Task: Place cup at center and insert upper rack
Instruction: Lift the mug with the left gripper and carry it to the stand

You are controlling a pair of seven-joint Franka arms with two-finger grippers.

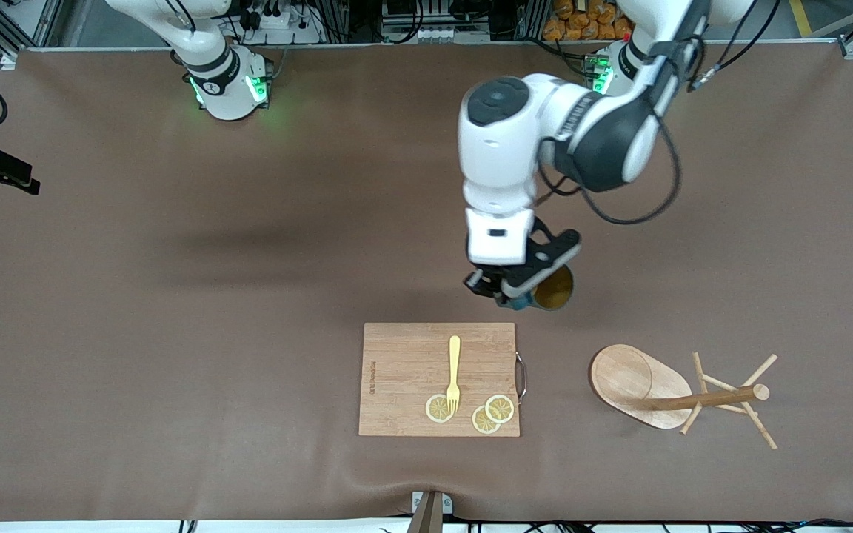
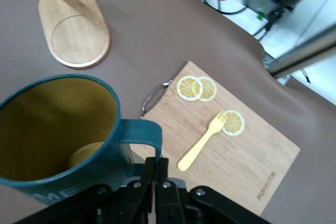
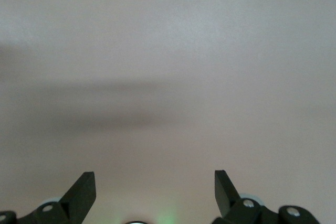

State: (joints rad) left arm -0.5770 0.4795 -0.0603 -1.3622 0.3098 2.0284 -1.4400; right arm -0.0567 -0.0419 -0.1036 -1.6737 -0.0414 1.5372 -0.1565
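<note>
We see the left gripper [image 1: 517,290] holding the cup [image 1: 552,289] by its handle, jaws clamped, over bare desk [image 1: 175,333] above the cutting board [image 1: 412,363] – the rack [image 1: 682,396] stands upright; the right gripper [image 3: 155,192] waits, jaws wide apart

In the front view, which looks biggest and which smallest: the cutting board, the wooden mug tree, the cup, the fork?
1. Cutting board
2. Mug tree, standing upright
3. Fork
4. Cup, half hidden by the left gripper holding it, so its rank against the fork is unsure

Teal cup [image 1: 554,289] held aloft above table; wooden upper rack [image 1: 674,392] stands upright.
</note>
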